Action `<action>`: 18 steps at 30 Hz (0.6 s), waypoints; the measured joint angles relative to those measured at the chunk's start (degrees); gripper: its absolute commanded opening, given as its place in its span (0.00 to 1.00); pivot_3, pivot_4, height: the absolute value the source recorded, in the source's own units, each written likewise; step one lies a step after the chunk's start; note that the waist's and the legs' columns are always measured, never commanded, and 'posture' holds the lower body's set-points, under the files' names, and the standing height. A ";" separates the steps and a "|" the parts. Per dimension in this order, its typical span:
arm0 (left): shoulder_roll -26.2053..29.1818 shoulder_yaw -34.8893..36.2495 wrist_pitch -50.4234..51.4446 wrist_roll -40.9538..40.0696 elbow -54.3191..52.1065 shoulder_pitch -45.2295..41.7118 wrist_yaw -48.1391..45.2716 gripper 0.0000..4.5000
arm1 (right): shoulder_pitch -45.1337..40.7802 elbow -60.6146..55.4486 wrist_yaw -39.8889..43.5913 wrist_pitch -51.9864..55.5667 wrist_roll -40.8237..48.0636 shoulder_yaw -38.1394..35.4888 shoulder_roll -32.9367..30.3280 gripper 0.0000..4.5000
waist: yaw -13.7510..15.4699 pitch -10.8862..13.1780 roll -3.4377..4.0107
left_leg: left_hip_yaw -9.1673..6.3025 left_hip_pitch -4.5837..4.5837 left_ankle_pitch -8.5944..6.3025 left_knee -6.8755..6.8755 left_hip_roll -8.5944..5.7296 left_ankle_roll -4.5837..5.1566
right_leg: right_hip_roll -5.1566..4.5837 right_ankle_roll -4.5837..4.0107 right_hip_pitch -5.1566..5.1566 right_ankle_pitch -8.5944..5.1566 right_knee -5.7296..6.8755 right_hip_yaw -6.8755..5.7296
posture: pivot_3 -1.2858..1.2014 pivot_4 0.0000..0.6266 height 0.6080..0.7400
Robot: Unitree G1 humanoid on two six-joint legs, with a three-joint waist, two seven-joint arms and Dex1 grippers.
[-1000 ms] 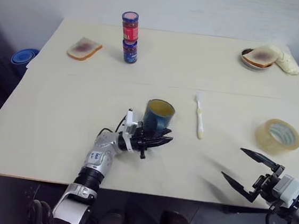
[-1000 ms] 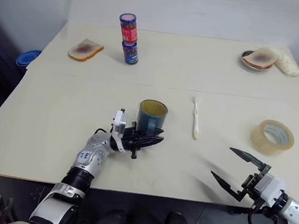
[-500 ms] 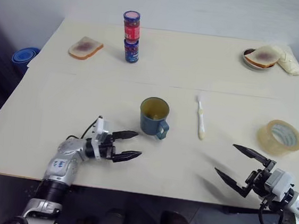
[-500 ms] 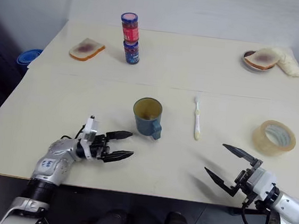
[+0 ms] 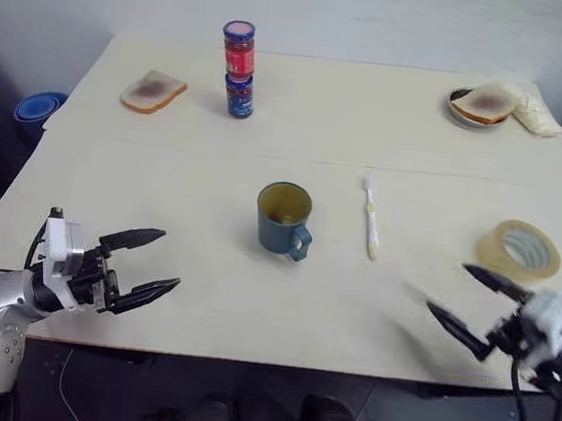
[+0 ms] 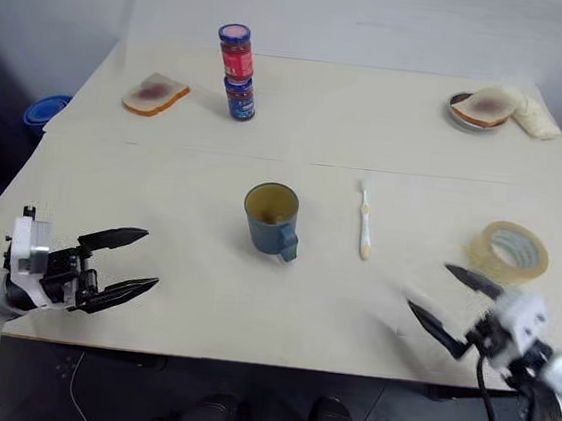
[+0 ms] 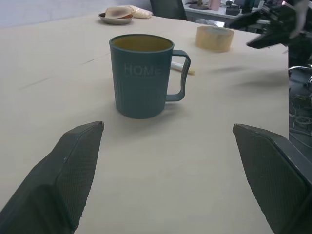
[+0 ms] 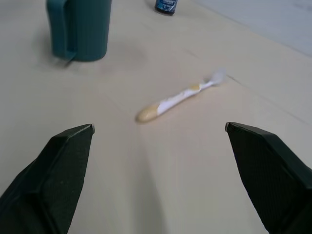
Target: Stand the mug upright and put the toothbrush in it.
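The tabletop (image 5: 163,188) is pale cream and wide, with a seam running across it from side to side. The left gripper (image 5: 147,262) hangs over the near left edge with its two black fingers spread wide and nothing between them. The right gripper (image 5: 474,306) sits over the near right edge, its fingers parted just as wide and also empty.

A roll of clear tape (image 5: 521,251) lies flat close to the right edge, just beyond the right gripper. Two jars (image 5: 239,68) — a red one stacked on a blue one — stand near the far edge, left of centre. A slice of toast (image 5: 154,91) lies toward the far left corner, and a small dish (image 5: 460,109) holding another slice sits by the far right corner, with a pale bag just beside it.

The mug (image 5: 283,218) stands upright near the middle of the tabletop, its handle turned toward the near right. The toothbrush (image 5: 372,218) lies flat to the mug's right — apart from it, bristle head toward the far edge.
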 measured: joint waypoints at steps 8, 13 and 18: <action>-1.88 -3.72 2.15 -1.01 -4.72 -3.58 4.74 1.00 | -39.91 6.39 -14.58 49.66 -2.06 20.58 0.12 1.00 | 0.16 0.00 -0.01 | -0.34 -0.42 0.00 -0.02 -0.22 0.00 | 0.11 -0.20 -0.22 -0.09 0.22 -0.28 | 0.52 0.24 1.00; -2.62 -5.39 2.41 -1.02 -5.53 -5.17 6.50 1.00 | -53.84 24.05 -16.37 60.33 -8.43 29.93 6.22 1.00 | 0.00 -0.01 -0.04 | -0.24 -1.12 0.05 0.16 -0.46 0.22 | 0.03 -0.02 -0.84 0.01 0.36 -0.47 | 0.52 0.24 1.00; -2.83 -5.00 1.85 -0.99 -6.79 -2.37 8.07 1.00 | -60.63 34.69 -12.09 59.60 -12.34 33.19 8.45 0.79 | -0.45 -0.13 -0.26 | -0.09 -1.10 0.05 0.24 -0.34 0.22 | 0.12 0.02 -0.88 0.03 0.47 -0.43 | 0.52 0.24 1.00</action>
